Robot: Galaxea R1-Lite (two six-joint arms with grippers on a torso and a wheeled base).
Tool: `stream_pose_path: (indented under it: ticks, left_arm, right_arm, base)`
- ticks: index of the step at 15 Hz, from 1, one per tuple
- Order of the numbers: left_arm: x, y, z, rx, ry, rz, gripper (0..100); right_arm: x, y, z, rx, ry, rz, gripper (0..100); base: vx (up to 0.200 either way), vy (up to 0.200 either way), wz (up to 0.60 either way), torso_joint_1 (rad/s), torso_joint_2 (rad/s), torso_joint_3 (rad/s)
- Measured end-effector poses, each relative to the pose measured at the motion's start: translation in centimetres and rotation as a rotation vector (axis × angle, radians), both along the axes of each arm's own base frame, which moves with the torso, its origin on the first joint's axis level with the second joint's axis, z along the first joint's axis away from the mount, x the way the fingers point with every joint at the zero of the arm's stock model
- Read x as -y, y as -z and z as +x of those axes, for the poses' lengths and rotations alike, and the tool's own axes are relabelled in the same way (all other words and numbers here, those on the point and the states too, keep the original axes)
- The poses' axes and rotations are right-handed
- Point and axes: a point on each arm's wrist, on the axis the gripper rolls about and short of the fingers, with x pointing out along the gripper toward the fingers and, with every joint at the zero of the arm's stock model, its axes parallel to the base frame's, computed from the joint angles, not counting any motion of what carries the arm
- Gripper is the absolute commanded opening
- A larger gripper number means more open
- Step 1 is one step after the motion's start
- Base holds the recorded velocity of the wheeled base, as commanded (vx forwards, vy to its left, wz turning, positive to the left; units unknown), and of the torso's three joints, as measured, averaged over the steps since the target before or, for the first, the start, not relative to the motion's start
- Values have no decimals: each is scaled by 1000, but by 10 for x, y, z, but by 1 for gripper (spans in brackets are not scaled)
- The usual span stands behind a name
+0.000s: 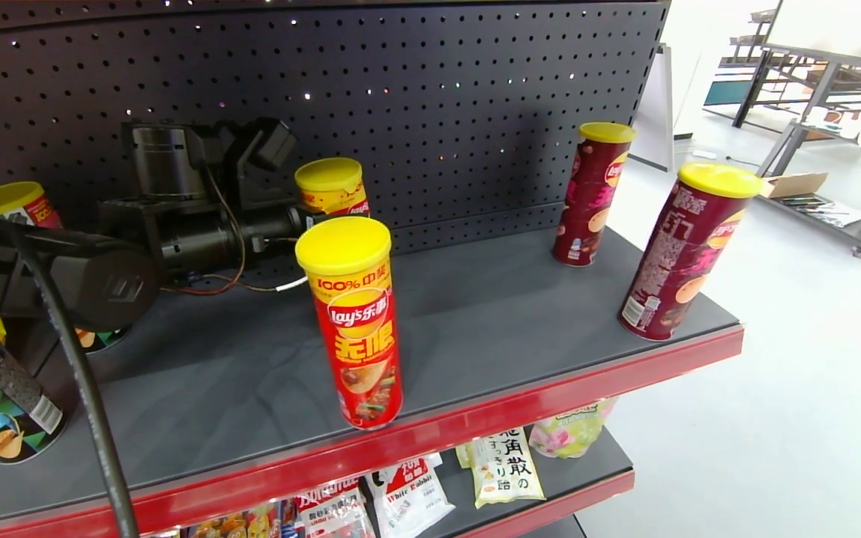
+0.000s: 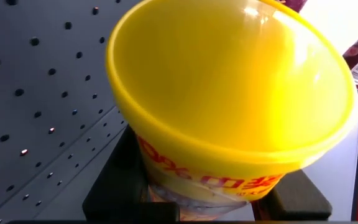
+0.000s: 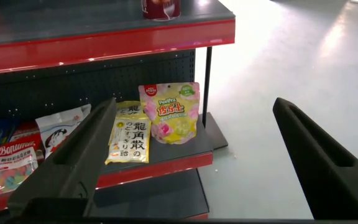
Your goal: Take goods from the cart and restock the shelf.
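Red cans with yellow lids, and that's three! There's the front red can, the back red can just behind it, and the far red can well off to its left. Maroon cans, two, both to its right: the rear maroon can and the near maroon can. One dark can far to its left. Below it, four countable snack bags: pale green bag, cream bag, white bag, red bag. More bags are cut off.
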Motion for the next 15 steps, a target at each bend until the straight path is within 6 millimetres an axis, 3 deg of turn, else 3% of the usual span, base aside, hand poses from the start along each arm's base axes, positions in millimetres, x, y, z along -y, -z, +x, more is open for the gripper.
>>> stream_pose_path:
  ticks: [8, 9, 15]
  left_arm:
    - [0, 3, 0, 16, 10, 37, 0]
    - [0, 4, 0, 20, 12, 47, 100]
    - [-2, 4, -8, 1, 11, 60, 100]
  right_arm:
    - [0, 0, 0, 0, 0, 0, 100]
    - [0, 0, 0, 0, 0, 0, 100]
    - [0, 0, 0, 0, 0, 0, 100]
  base:
    - [0, 0, 0, 0, 0, 0]
    - [0, 0, 0, 0, 0, 0]
    - [0, 0, 0, 0, 0, 0]
